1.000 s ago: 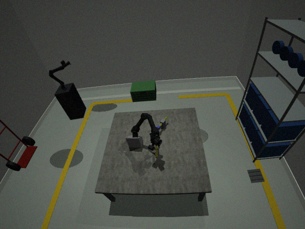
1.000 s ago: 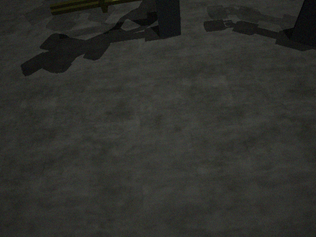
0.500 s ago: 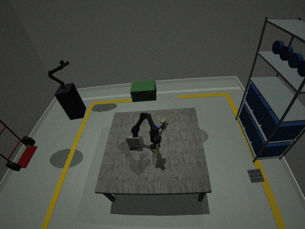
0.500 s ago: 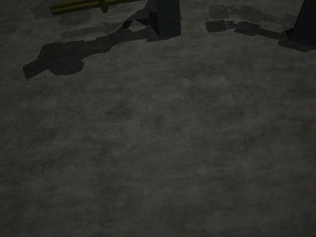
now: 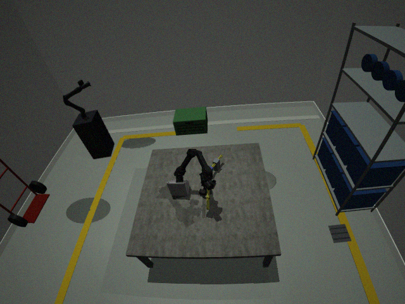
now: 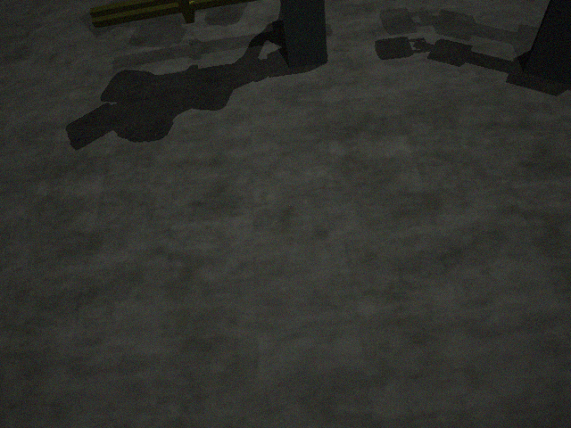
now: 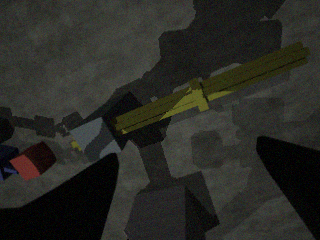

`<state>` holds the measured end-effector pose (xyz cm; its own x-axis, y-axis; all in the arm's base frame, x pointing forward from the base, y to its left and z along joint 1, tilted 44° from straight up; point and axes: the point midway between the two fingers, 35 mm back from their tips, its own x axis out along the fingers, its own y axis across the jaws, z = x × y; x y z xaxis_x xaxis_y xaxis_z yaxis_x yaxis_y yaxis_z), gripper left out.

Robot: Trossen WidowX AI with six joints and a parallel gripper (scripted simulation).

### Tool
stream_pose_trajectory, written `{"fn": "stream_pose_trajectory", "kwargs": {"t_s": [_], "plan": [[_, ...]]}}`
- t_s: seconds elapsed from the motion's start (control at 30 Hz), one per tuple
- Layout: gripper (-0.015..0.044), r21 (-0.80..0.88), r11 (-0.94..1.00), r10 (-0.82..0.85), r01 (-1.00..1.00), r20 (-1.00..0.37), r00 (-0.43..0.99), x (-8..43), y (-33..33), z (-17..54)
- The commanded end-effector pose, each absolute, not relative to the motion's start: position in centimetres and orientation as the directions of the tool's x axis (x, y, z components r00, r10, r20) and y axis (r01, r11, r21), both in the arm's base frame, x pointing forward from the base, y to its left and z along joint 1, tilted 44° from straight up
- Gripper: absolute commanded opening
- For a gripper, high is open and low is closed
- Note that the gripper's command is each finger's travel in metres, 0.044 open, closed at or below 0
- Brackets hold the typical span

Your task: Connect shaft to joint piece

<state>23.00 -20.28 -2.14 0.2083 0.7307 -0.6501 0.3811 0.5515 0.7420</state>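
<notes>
The second shaft, yellow [image 7: 250, 76] [image 6: 138, 12] [image 5: 207, 204], has a raised yellow collar [image 7: 199, 95] [image 6: 186, 11] partway along. It passes through its grey block [image 7: 95, 135] [image 6: 304, 37], and a short yellow end [image 7: 75, 145] shows beyond. Past a small gap is the red joint piece [image 7: 30, 162] with a blue part [image 7: 7, 162] behind it, cut by the wrist view's left edge; where its opening points is unclear. The first shaft [image 5: 220, 156] and its block [image 5: 216, 161] stand farther back. My gripper [image 7: 186, 151] [image 5: 207, 189] is open and empty, above and to one side of the second shaft.
A grey box under the arm's base [image 5: 178, 190] [image 7: 157, 212] stands beside the second shaft. The other dark block [image 6: 550, 50] is at the upper right of the exterior view. All of this stands on the tabletop [image 5: 242, 228]. Arm shadows darken the area around the shaft.
</notes>
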Motion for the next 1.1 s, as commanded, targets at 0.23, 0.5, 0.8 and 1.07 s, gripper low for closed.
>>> {"fn": "stream_pose_trajectory", "kwargs": {"t_s": [0.23, 0.5, 0.8, 1.07], "plan": [[0.0440, 0.713, 0.316, 0.806, 0.626, -0.550, 0.219, 24.2, -16.0, 0.0], [0.0440, 0.613, 0.139, 0.851, 0.778, -0.476, 0.223, 24.9, -13.1, 1.4], [0.0440, 0.426, -0.044, 0.891, 0.904, -0.393, 0.228, 25.5, -10.0, 3.1], [0.0440, 0.204, -0.173, 0.918, 0.963, -0.321, 0.233, 25.8, -7.4, 4.5]]}}
